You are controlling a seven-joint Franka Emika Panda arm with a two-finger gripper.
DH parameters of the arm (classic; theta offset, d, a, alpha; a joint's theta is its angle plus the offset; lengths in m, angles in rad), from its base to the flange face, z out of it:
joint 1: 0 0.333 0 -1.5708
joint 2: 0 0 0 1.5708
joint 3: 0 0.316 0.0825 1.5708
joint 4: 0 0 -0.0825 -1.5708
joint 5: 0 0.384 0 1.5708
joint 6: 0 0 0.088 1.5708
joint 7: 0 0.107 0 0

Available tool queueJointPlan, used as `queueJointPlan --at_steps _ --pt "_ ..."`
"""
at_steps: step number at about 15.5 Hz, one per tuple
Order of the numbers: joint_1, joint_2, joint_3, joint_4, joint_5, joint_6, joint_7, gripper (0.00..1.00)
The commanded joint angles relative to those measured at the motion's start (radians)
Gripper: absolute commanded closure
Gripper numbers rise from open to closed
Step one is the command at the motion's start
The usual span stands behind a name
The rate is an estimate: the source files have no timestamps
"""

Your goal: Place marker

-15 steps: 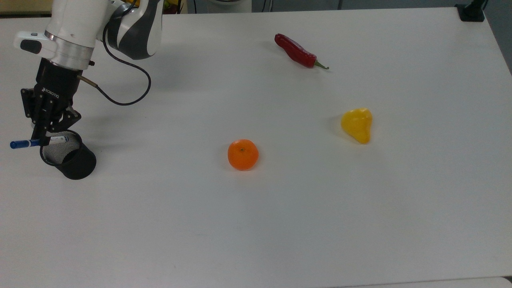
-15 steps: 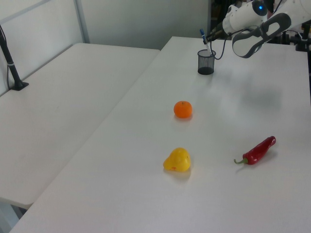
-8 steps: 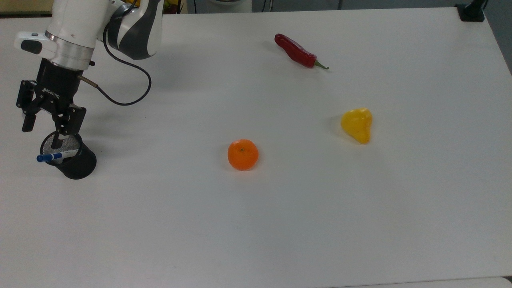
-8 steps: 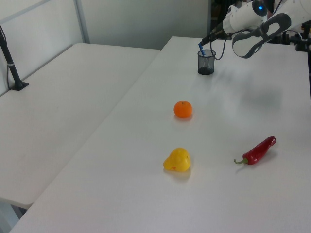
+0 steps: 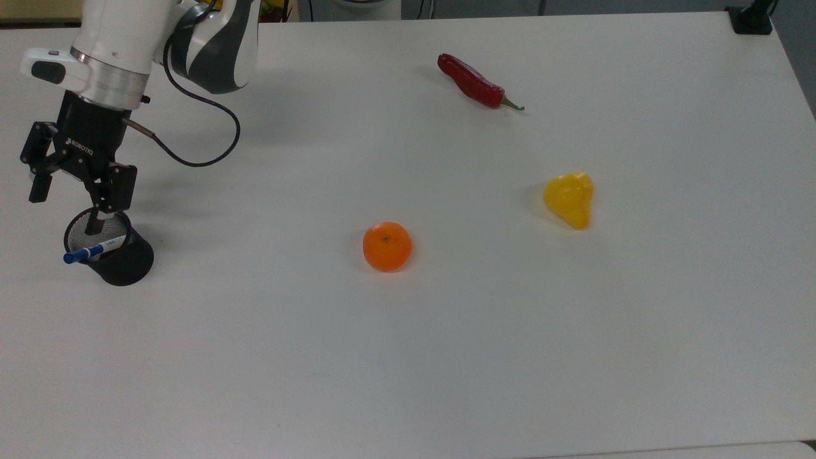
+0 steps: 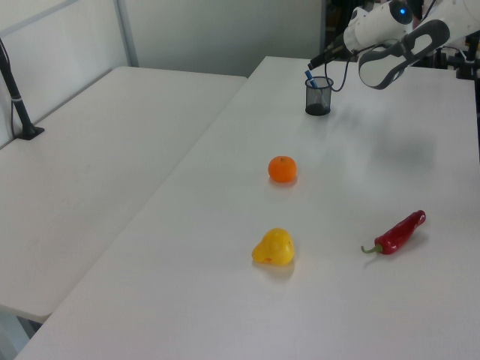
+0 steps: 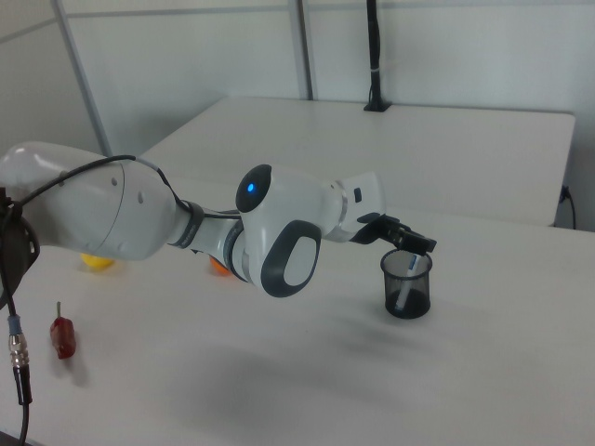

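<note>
White table [image 5: 446, 357], marker [image 5: 94, 248] dropped in black mesh cup [image 5: 118, 258] at the top view's left.
Leaned on the rim, blue cap out. Gripper [image 5: 67, 191] spread wide just above, holding nothing. Placement apparently done; only withdrawal left.

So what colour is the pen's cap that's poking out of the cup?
Blue. The marker has a white body and leans in the black mesh cup; the top view shows it best.
</note>
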Motion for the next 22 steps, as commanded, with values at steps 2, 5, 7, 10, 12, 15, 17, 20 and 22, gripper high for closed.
queueJointPlan --at_steps 2,5,7,10,12,15,17,20,22 --pt "0.004 -0.139 -0.002 -0.012 -0.003 -0.287 0.013 0.00" --pt "0.009 -0.250 -0.002 -0.009 0.000 -0.535 0.014 0.00" --pt "0.015 -0.320 0.000 -0.008 0.002 -0.713 0.014 0.00" --pt "0.018 -0.412 0.014 0.008 0.003 -0.952 0.014 0.00" --pt "0.018 -0.454 0.037 0.041 0.020 -1.121 0.014 0.00" --pt "0.016 -0.500 0.076 0.094 0.051 -1.309 0.014 0.00" --pt "0.013 -0.525 0.128 0.110 0.054 -1.387 0.016 0.00" --pt "0.010 -0.534 0.214 0.143 0.054 -1.465 0.043 0.00" --pt "0.016 -0.535 0.260 0.163 0.054 -1.496 0.059 0.00"
